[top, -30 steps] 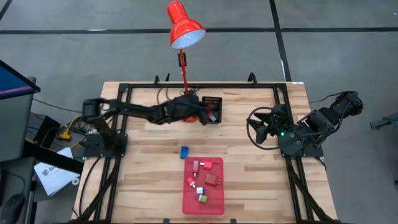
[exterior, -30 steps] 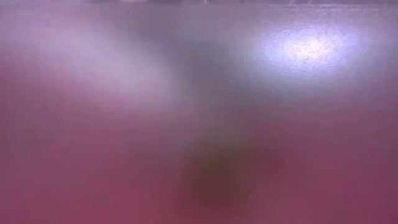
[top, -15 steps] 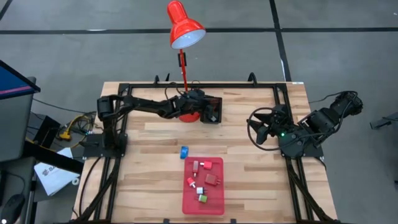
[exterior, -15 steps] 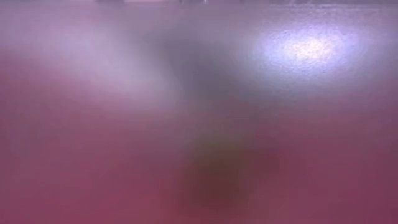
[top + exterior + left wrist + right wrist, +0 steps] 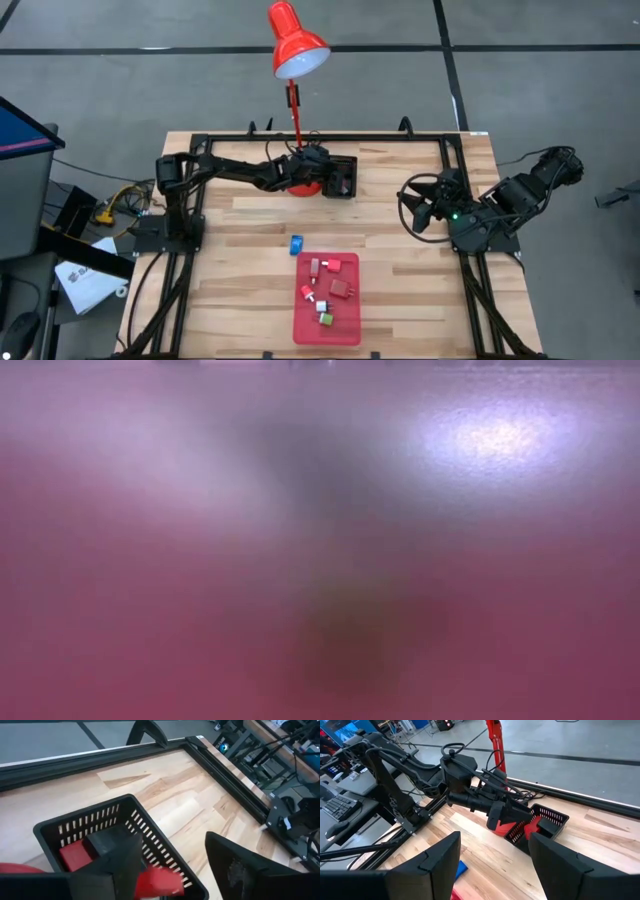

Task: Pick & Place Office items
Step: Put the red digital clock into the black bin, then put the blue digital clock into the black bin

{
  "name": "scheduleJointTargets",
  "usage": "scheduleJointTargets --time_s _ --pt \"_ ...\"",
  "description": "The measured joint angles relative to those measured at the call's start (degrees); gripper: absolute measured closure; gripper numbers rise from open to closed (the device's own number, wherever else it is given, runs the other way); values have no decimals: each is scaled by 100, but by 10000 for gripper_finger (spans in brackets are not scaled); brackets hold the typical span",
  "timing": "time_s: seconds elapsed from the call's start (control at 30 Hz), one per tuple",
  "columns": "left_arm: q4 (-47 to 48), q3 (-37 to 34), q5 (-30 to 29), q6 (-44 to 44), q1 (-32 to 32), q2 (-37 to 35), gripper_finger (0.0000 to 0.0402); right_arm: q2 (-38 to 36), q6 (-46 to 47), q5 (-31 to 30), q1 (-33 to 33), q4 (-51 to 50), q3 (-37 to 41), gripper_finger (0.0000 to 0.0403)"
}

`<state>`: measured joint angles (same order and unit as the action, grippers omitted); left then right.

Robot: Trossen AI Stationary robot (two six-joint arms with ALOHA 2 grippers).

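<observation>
My left gripper [image 5: 338, 180] reaches from the table's left over a black slotted basket [image 5: 352, 166] at the far middle, beside the red lamp's base [image 5: 301, 187]. It is open [image 5: 172, 845], with one finger over the basket [image 5: 85, 815] and the other outside its wall. A red block [image 5: 75, 856] lies inside the basket. Another red block [image 5: 161, 881] shows by the inner finger. Several small items, red [image 5: 343, 290] and white-green [image 5: 325, 318], lie on a flat red tray [image 5: 300, 330]. A blue one [image 5: 296, 243] lies on the wood. My right gripper [image 5: 412, 205] waits open at the right. My left gripper has a red block [image 5: 161, 881] right beside the inner side of one finger [image 5: 120, 865], over the basket's wall. I cannot tell whether that finger touches it. The other finger [image 5: 240, 865] stands well clear of the block.
The tall red desk lamp [image 5: 297, 45] stands to the left of the basket, its head beyond the table's far edge. A black frame [image 5: 460, 160] borders the wooden top. The low view is a pink blur in which nothing can be made out.
My left arm has stretched out, and its gripper has gone a little toward the far edge and down over the black basket. For the last half second it has stayed there.
</observation>
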<state>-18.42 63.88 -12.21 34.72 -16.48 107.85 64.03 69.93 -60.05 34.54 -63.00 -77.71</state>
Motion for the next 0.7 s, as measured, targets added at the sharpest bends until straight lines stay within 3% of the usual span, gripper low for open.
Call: scheduleJointTargets --time_s 0.2,0.33,0.53,0.7 --pt "26 -2 -17 16 8 -78 159 0 17 0 0 23 1 174" --pt "366 0 58 -337 113 -490 152 0 41 0 0 26 2 174" --pt "2872 4 139 -960 521 -1738 151 2 63 -50 36 26 2 174" --pt "4917 4 162 -1376 1247 -2457 151 2 61 -140 33 24 2 174"
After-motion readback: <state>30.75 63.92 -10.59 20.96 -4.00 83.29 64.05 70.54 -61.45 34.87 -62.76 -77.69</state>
